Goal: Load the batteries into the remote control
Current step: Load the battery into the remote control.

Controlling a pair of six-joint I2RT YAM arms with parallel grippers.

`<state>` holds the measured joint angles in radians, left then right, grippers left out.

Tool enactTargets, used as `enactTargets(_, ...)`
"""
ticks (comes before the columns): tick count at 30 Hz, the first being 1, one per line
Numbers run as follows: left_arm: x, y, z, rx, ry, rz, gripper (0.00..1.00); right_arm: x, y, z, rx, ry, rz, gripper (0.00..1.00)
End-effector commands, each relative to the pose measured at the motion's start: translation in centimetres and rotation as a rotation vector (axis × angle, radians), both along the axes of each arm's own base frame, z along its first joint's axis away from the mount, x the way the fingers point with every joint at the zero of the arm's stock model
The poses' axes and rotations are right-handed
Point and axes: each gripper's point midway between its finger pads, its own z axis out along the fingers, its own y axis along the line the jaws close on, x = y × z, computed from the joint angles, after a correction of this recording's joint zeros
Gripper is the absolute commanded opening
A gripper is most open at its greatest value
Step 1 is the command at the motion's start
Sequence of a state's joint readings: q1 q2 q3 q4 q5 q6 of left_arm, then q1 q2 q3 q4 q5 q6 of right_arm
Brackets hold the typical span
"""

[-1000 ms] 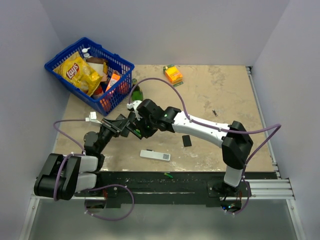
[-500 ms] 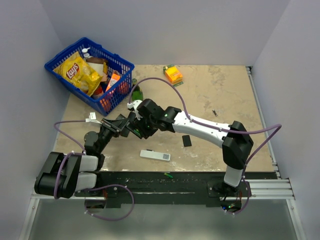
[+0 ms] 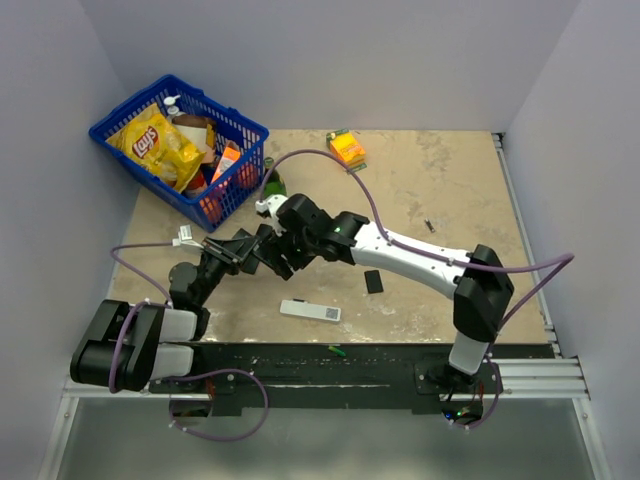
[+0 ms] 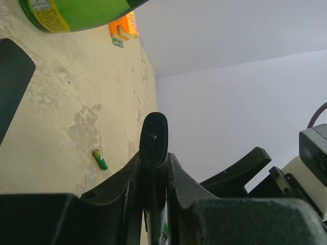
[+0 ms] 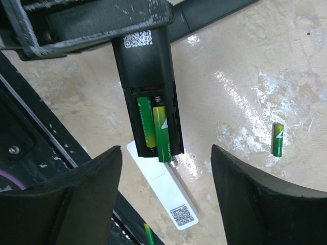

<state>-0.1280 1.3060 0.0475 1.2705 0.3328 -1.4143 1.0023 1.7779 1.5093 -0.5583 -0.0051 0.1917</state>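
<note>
My left gripper [image 3: 238,250] is shut on the black remote control [image 5: 149,66] and holds it above the table. The remote's back compartment is open. Two green batteries lie in it side by side, one [image 5: 146,122] seated, the other [image 5: 162,133] poking past the remote's end. My right gripper [image 5: 166,150] stands open around that end, fingers apart from it on both sides. In the left wrist view the remote's tip [image 4: 153,133] is clamped between the left gripper's [image 4: 153,159] fingers. A loose battery [image 5: 277,139] lies on the table, another [image 5: 148,236] near the front rail.
A flat white remote [image 3: 310,311] lies under the grippers near the front edge. A black cover piece [image 3: 373,281] lies to its right. A green bottle [image 3: 272,185] and a blue basket [image 3: 235,125] of groceries stand behind. An orange box [image 3: 347,148] sits at the back.
My right gripper has opened, letting go of the battery now lying in the remote's compartment, and its arm has shifted slightly right. The left gripper has held still.
</note>
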Motion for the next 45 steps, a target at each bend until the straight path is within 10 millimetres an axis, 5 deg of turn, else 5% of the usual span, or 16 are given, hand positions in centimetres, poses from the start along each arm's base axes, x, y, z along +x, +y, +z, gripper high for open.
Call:
enactTargets(1, -6.1, 0.7, 7.7, -0.086, -0.418, -0.006, 0.00, 0.8, 0.1, 5.5, 0.119, -0.104, -0.018, 0.77)
enactTargets(6, -6.2, 0.6, 7.7, -0.096, -0.414, -0.013, 0.00, 0.5, -1.3, 6.7, 0.173, -0.123, -0.003, 0.90)
enactTargets(13, -6.6, 0.5, 8.3, -0.110, -0.430, -0.026, 0.00, 0.0, -3.3, 8.8, 0.430, -0.082, 0.076, 0.91)
enactTargets(26, -7.4, 0.4, 9.4, -0.145, -0.459, -0.052, 0.00, 0.1, -3.3, 4.9, 0.553, 0.038, 0.111, 0.85)
enactTargets(45, -7.9, 0.2, 10.2, -0.161, -0.489, -0.070, 0.00, 0.9, -2.5, 3.1, 0.555, 0.072, 0.115, 0.70)
